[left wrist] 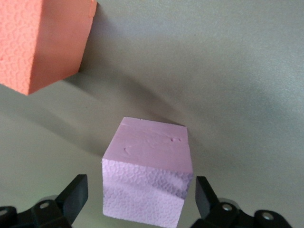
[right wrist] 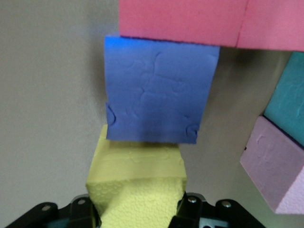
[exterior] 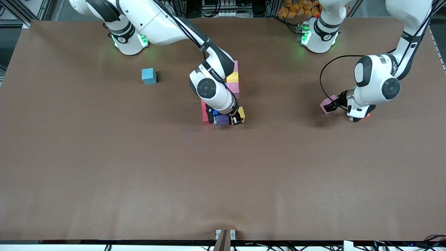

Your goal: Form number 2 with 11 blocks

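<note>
Building the number 2 (exterior: 224, 99), mostly done.
Right gripper (right wrist: 137, 209) clamping yellow block (right wrist: 137, 185) beside purple block (right wrist: 159, 90); left gripper (left wrist: 140, 199), fingers apart, straddling pink block (left wrist: 147, 175); orange block (left wrist: 40, 40) and blue block (exterior: 149, 76) waiting.

The block cluster (exterior: 232, 82) lies mid-table. A lone block (exterior: 148, 76) lies well apart from it, toward the right arm's end. The right gripper (exterior: 237, 120) clamps the end block (exterior: 241, 114) in the cluster's camera-nearest row (touching the neighbour block (right wrist: 159, 88)). Toward the left arm's end, the left gripper (left wrist: 140, 192) hangs spread over the first loose block (exterior: 327, 104); the second loose block (exterior: 366, 116) lies near it, apart.
</note>
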Motion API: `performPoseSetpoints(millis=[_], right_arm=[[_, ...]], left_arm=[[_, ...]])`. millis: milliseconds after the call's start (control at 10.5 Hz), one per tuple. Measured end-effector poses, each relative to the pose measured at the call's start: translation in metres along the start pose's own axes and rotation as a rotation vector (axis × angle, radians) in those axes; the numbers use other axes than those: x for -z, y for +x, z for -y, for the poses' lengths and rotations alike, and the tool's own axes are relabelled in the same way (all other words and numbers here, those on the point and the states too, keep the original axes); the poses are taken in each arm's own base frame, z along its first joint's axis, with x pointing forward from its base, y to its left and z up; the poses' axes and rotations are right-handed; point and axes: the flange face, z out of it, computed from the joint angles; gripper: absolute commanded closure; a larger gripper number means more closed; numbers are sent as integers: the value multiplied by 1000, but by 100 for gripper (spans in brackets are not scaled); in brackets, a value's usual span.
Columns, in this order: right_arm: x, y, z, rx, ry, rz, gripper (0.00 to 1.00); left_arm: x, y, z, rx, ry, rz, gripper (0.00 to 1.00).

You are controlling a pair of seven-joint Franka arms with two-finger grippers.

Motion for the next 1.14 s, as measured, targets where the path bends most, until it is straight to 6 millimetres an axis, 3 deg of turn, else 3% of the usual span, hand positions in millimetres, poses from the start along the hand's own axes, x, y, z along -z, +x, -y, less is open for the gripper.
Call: performPoseSetpoints(millis=[382, 668, 763, 859, 954, 1049, 1145], right_arm=[[-6, 13, 0, -12, 19, -10, 100], [-8, 14, -2, -12, 17, -13, 100], [-8, 14, -2, -12, 17, -13, 71], [-9, 14, -2, -12, 17, -13, 22], [-9, 14, -2, -12, 17, -14, 0], [-9, 14, -3, -12, 14, -15, 0], [-10, 14, -4, -12, 12, -16, 0]], left_arm=[[-4, 3, -2, -4, 0, 6, 39], [-2, 6, -5, -26, 11, -10, 50], [1, 8, -6, -29, 9, -17, 50], [4, 10, -7, -30, 6, -23, 49], [6, 11, -8, -30, 3, -27, 32], [6, 11, -8, -30, 3, -28, 0], [6, 12, -8, -30, 3, -28, 0]])
